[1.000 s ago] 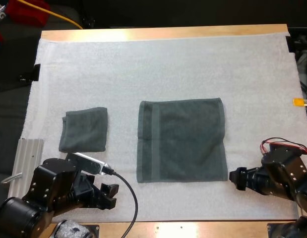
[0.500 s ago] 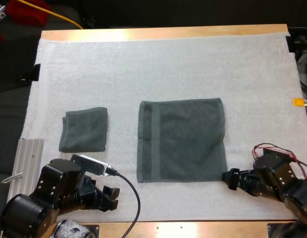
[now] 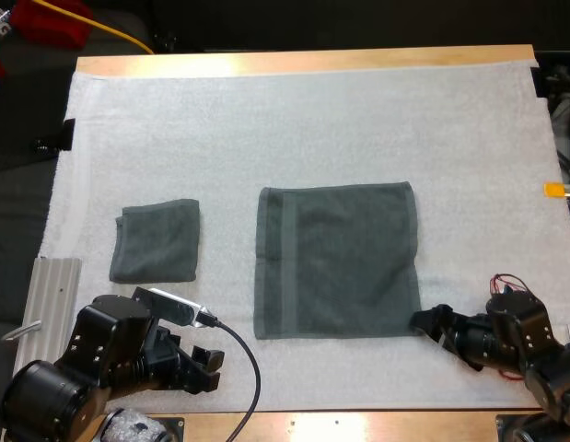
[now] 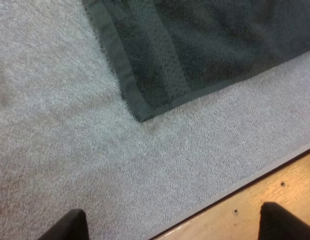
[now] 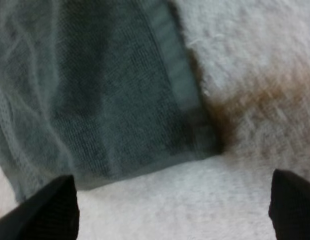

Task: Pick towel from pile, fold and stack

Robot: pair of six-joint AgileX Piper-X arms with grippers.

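Note:
A dark grey-green towel (image 3: pixel 338 260) lies flat in the middle of the white mat (image 3: pixel 303 120), unfolded, a near square. A smaller folded towel (image 3: pixel 157 240) rests to its left. My right gripper (image 3: pixel 428 324) sits low at the big towel's near right corner; in the right wrist view that corner (image 5: pixel 195 140) lies between and just ahead of my open fingers (image 5: pixel 47 205). My left gripper (image 3: pixel 205 361) hovers over the mat's front edge, left of the towel's near left corner (image 4: pixel 144 112), fingers (image 4: pixel 69 227) apart and holding nothing.
A ribbed metal block (image 3: pixel 47 304) lies at the mat's left front edge. The wooden table edge (image 4: pixel 265 195) runs just below my left gripper. Bare mat stretches behind both towels.
My right gripper has slid left and a little toward the front, reaching the big towel's near right corner. My left arm shifted slightly toward the front edge. The towels have not moved.

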